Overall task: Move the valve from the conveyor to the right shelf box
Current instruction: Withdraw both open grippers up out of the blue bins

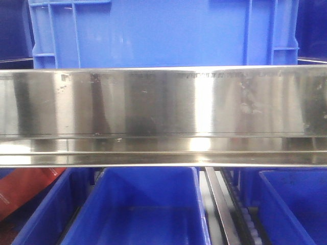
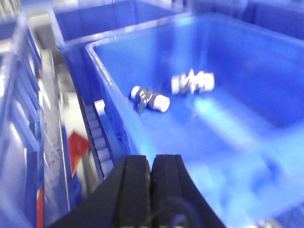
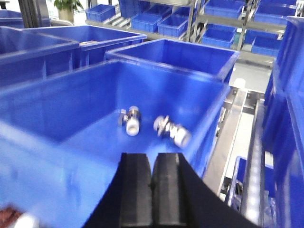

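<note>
Two white-and-metal valves lie on the floor of a blue shelf box [image 2: 247, 61]. In the left wrist view they are one valve [image 2: 150, 99] and another valve [image 2: 192, 83]. The right wrist view shows the same box [image 3: 71, 99] with a valve [image 3: 130, 121] beside a second valve [image 3: 172, 130]. My left gripper [image 2: 151, 164] hangs above the box's near rim, shut with nothing between its pads. My right gripper [image 3: 152, 164] is over the box's near side, also shut and empty. The conveyor is out of view.
A polished steel shelf beam [image 1: 163, 117] crosses the front view, with a blue crate [image 1: 153, 30] above it and blue boxes [image 1: 138, 209] below. A roller track [image 2: 97, 137] runs left of the box. More blue boxes [image 3: 175, 54] stand behind.
</note>
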Robot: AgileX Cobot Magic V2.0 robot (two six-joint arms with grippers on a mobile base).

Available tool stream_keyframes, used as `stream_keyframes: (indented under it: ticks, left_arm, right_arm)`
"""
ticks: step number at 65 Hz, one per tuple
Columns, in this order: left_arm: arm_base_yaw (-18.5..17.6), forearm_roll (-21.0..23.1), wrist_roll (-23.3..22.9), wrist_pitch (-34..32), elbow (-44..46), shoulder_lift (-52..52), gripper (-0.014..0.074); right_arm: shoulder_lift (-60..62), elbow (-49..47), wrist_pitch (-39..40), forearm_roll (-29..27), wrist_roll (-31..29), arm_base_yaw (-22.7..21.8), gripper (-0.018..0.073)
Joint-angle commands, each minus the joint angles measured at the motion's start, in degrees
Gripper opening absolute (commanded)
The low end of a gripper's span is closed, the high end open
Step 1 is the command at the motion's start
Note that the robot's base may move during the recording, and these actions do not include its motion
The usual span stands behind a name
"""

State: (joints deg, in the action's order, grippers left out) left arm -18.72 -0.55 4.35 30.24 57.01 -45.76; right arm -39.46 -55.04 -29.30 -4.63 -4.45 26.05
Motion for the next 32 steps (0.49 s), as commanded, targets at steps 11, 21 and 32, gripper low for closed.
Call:
stream_keyframes:
  ticks: [11, 21, 32]
  left_arm:
    - [0.31, 0.55, -0.52, -11.95, -20.6, 19.46, -0.0111]
    - [0.31, 0.55, -0.52, -13.54, -29.41, 26.98, -0.0111]
    - [0.31, 0.55, -0.52, -15.47, -34.55, 29.77, -0.0111]
  right_arm:
    - [16.03, 19.02, 6.8, 0.58, -0.21, -0.25, -0.0158]
    - [23.67, 28.6, 9.65, 0.58, -0.21, -0.25, -0.0158]
    - [28.16, 33.75, 9.81, 0.58, -0.21, -0.25, -0.0158]
